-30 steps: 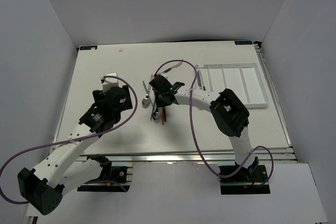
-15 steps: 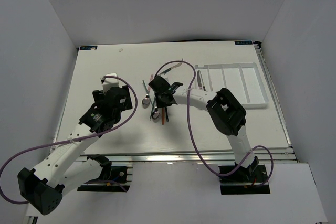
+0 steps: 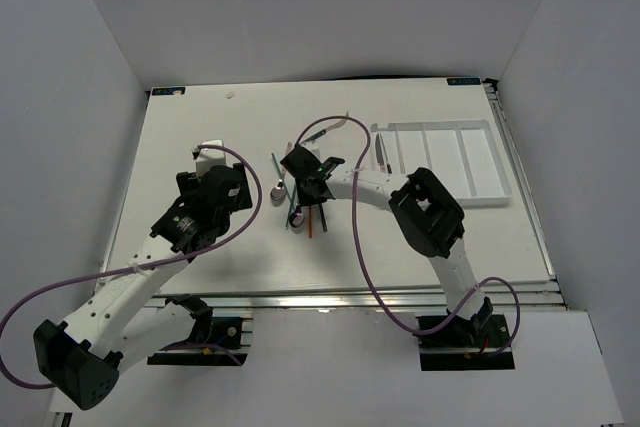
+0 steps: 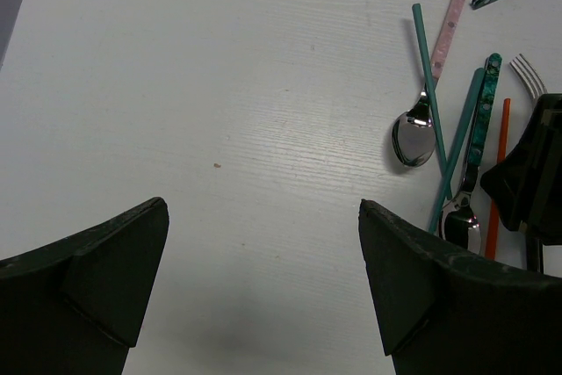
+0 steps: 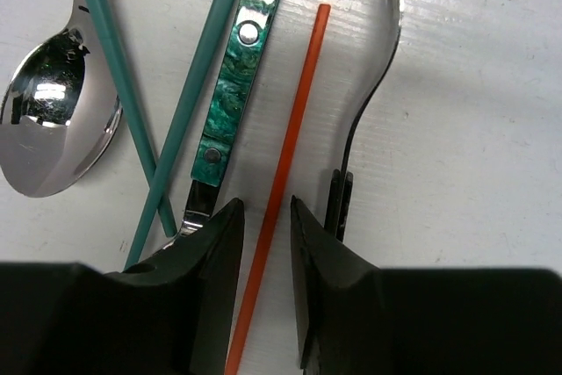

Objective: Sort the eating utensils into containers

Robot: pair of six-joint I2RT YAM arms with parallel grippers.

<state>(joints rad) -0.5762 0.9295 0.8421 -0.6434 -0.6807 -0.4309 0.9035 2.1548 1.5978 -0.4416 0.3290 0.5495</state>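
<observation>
A white table (image 3: 200, 127) is seen from above, with two robot arms bolted at its near edge. A flat white tray (image 3: 470, 162) of long parallel compartments is set at the far right of the table. One dark utensil (image 3: 381, 152) is laid in the tray's leftmost compartment. A loose cluster of eating utensils (image 3: 298, 209) is spread on the table's middle, well left of the tray.

The left arm's fingers (image 4: 97, 270) are held wide apart over bare table, with nothing between them. The right arm's fingers (image 5: 202, 287) are held narrowly apart astride an orange chopstick (image 5: 294, 111), and a slim gap is seen on each side.

A teal marbled handle (image 5: 246, 59) and two crossed teal chopsticks (image 5: 114, 85) are laid just left of the orange chopstick. A pink-handled spoon (image 4: 439, 59) is found beside them.
</observation>
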